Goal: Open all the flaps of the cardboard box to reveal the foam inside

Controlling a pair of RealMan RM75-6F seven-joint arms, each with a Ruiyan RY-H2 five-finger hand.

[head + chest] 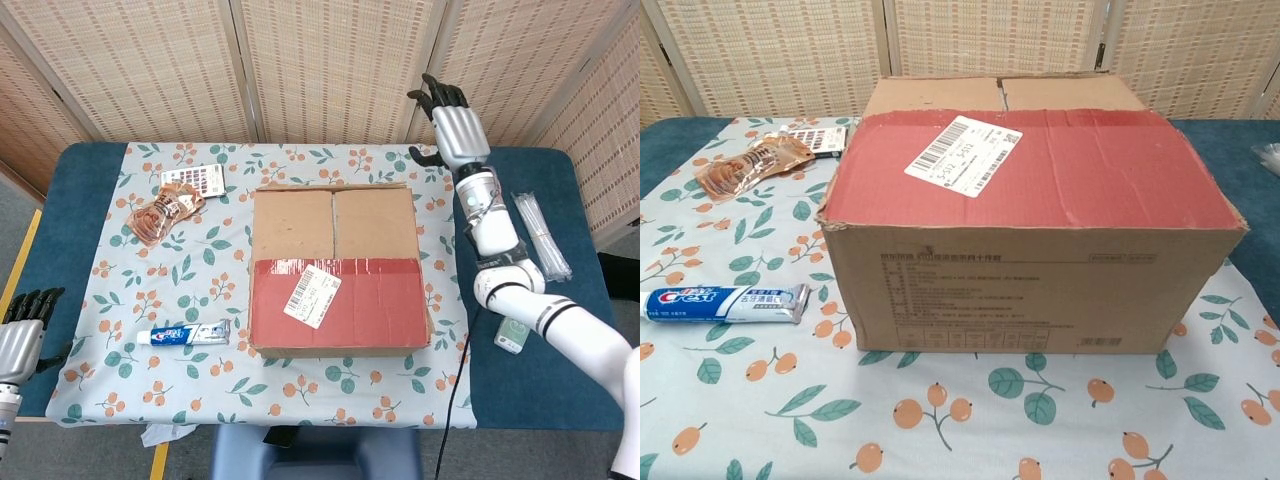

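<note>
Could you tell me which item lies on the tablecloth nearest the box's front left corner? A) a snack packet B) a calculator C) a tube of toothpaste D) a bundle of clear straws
C: the tube of toothpaste lies just left of the cardboard box near its front corner.

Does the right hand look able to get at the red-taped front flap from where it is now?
Probably yes. The right hand is open and holds nothing, beyond the cardboard box's far right corner. Nothing lies on the red-taped flap, though the arm must come back over the box.
</note>
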